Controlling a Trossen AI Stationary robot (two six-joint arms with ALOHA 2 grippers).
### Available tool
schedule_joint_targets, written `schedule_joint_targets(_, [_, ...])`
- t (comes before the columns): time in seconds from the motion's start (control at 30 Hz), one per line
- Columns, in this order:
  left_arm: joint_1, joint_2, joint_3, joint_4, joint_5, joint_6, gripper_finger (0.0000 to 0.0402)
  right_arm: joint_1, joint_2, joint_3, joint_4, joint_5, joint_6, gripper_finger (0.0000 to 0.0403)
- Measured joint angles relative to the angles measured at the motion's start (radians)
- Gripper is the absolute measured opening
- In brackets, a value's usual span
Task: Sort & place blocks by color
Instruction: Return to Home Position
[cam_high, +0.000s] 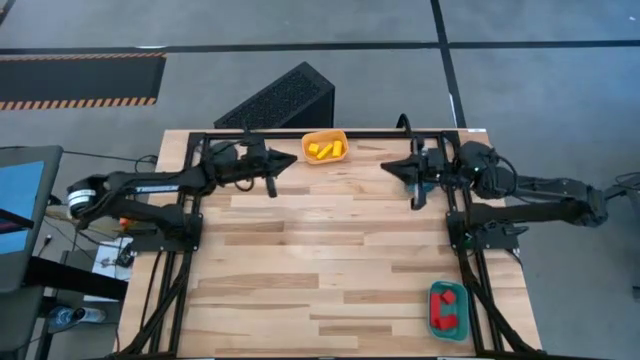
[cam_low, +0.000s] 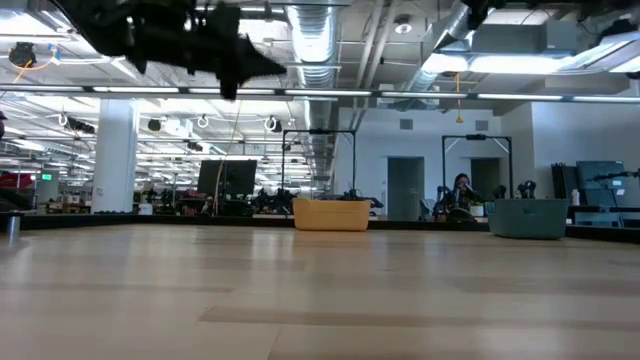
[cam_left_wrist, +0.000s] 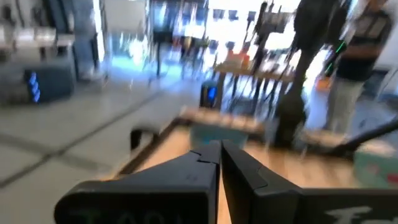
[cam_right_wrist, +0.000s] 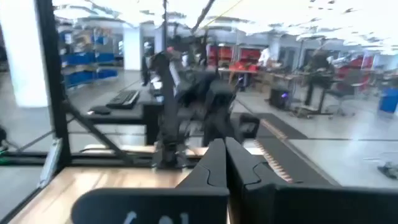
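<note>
Table (cam_high: 330, 260) of pale wood planks filled the high view, with both dark arms lying along the edge at that view's top; the left gripper (cam_high: 288, 160) hung above the boards just to the left of the orange tray (cam_high: 325, 134), its two fingers pressed together on nothing, as its own wrist view showed; the right gripper (cam_high: 392, 167) hung on that tray's other side, facing the left one, its fingers likewise together and empty; the teal tray (cam_high: 449, 337) sat well apart from both, at the table's lower right corner in the high view, beside the right arm's frame; the yellow blocks (cam_high: 325, 150) lay in the orange tray, between the two grippers and touching neither; the red blocks (cam_high: 447, 308) lay packed in the teal tray, far from either claw; no blue pieces could be made out. Judged by their look, the blocks were small, rigid and light, smooth-sided but not fragile; a pinch across two flat opposite faces, at the middle of a bar's length, would likely hold best, and pieces crowded in a tray would leave little room for fingers.
</note>
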Motion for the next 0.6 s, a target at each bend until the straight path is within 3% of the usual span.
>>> schedule_joint_targets(0.1, [0.012,0.050,-0.004,-0.040,0.006,-0.041,0.0002,-0.056,-0.053,-0.039,0.008,-0.022,0.000,0.0004])
schedule_joint_targets(0.23, [-0.004,0.050,-0.004,0.020,0.097,0.003,0.0002,-0.083,-0.156,-0.088,-0.017,-0.027,-0.003,0.0003])
schedule_joint_targets(0.43, [-0.019,-0.052,-0.005,-0.070,0.165,0.172,0.0002,-0.081,-0.333,-0.233,-0.075,-0.028,0.035,0.0006])
schedule_joint_targets(0.6, [-0.019,-0.148,-0.094,-0.093,0.211,0.203,0.0002,-0.055,-0.430,-0.346,-0.069,-0.023,0.084,0.0003])
